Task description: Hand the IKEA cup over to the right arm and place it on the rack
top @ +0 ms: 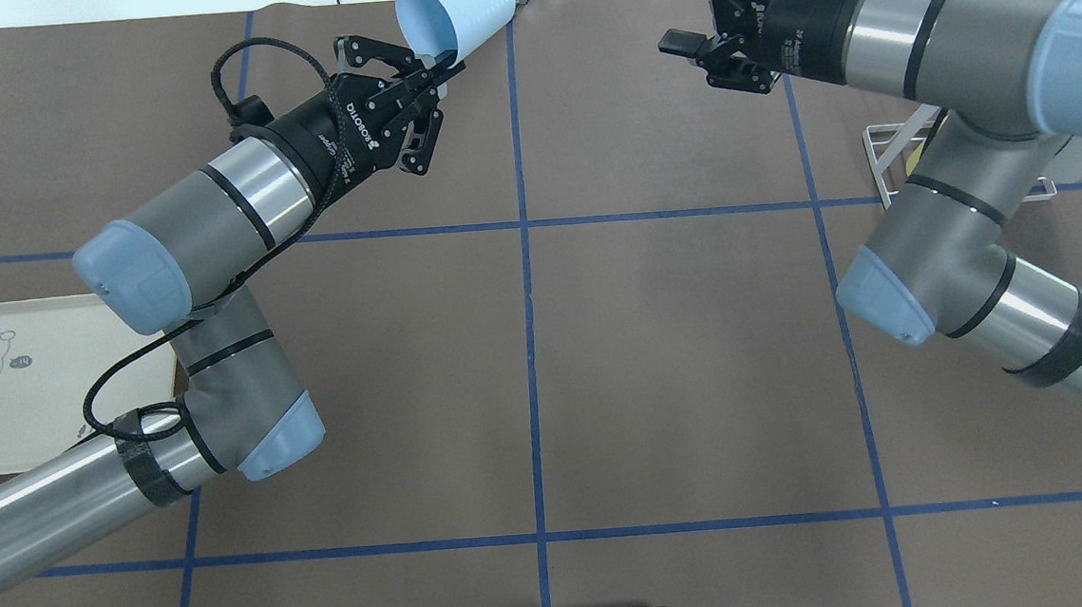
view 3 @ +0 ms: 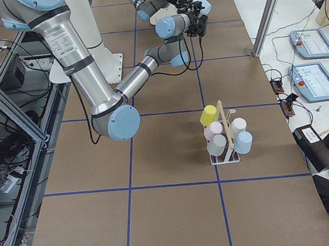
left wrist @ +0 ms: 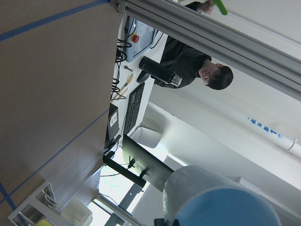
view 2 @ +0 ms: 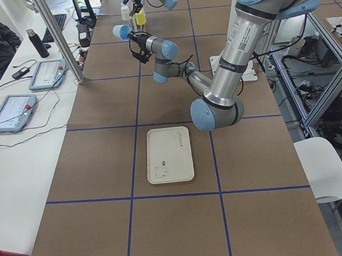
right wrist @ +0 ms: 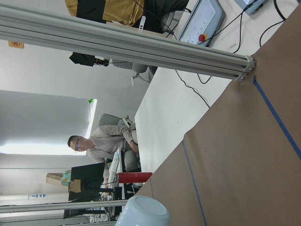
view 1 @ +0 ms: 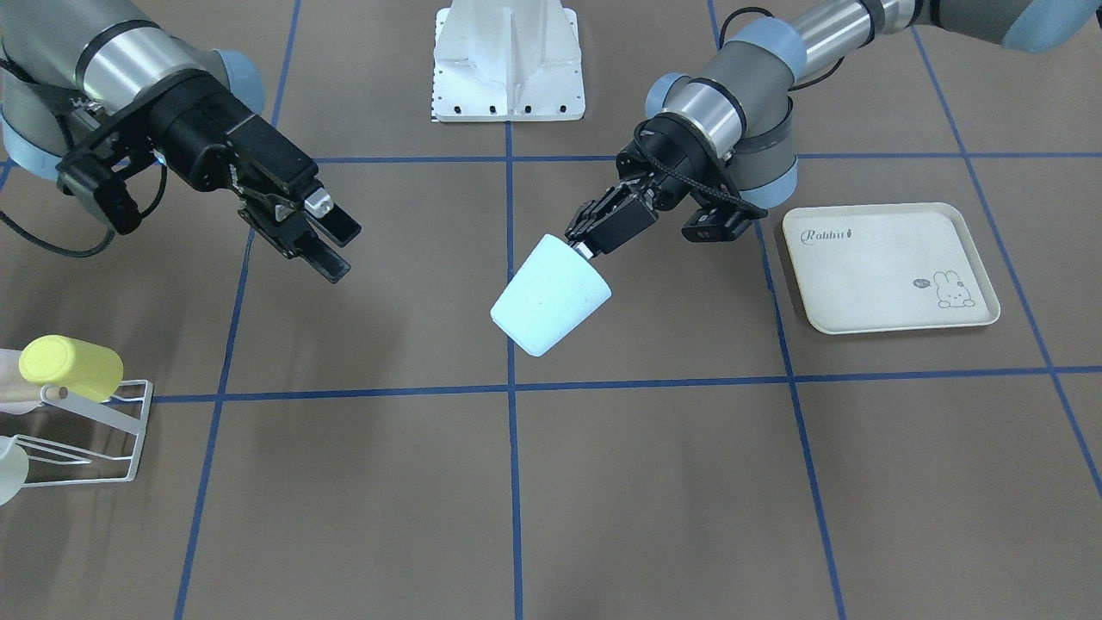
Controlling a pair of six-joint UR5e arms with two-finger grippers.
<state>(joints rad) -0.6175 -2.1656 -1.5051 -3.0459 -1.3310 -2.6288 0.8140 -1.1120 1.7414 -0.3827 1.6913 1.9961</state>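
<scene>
Above the brown desk (view 1: 654, 482), the left arm's black two-finger gripper (view 1: 587, 244) is clamping the rim of the pale blue tapered cup (view 1: 551, 295); the right gripper (view 1: 337, 250) is hanging open, well apart from it.

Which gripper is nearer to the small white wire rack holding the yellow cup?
Right. The open right gripper hangs on the same side as the small white wire rack; the left gripper, holding a pale blue tapered cup, is near the middle, farther off.
</scene>
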